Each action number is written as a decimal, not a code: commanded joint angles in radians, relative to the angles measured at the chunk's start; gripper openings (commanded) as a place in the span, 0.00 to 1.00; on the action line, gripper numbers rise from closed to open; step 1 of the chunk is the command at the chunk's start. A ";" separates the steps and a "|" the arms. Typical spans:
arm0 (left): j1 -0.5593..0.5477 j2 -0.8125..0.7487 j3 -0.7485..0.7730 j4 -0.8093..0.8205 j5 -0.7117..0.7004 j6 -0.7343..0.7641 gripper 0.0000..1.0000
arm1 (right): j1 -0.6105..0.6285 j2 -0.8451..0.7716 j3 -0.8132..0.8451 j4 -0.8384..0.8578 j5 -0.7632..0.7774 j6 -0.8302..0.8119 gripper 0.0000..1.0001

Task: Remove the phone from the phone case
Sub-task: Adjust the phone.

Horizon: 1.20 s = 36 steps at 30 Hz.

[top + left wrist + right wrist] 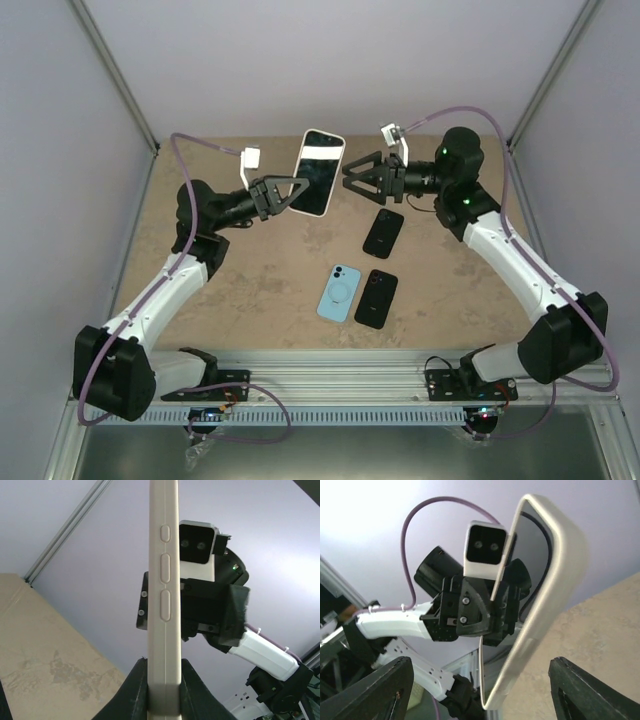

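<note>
Nearest the arm bases, a light-blue handset point(339, 293) lies back up on the worktop point(250, 290). A black handset point(376, 298) lies just beside it on the right. A second black handset point(383, 232) lies farther back and slightly to the right, apart from the first two.

Beyond these, the phone point(320, 172) is held in the air above the far centre of the worktop. It is still seated in the cream phone case point(164, 580), with the screen turned towards the top camera. The left claw point(290, 195) is pressed onto the cased phone at its near left edge. In the left wrist view, one black finger point(137, 690) is seen flat against each broad face of the case, and the three side buttons are seen above the grip.

The right claw point(350, 178) is positioned at the right edge of the phone, with its fingers point(375, 690) spread wide. In the right wrist view the case stands between the two fingers, and neither finger is seen touching it.
</note>
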 commanded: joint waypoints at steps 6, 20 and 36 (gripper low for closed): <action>0.005 -0.043 -0.016 0.144 -0.041 -0.057 0.08 | 0.044 0.062 -0.030 0.182 0.078 0.197 0.69; 0.005 -0.045 -0.035 0.132 -0.064 -0.058 0.07 | 0.099 0.149 0.023 0.242 0.102 0.248 0.45; 0.005 -0.051 -0.051 0.085 -0.076 -0.013 0.09 | 0.109 0.168 0.002 0.318 0.114 0.335 0.09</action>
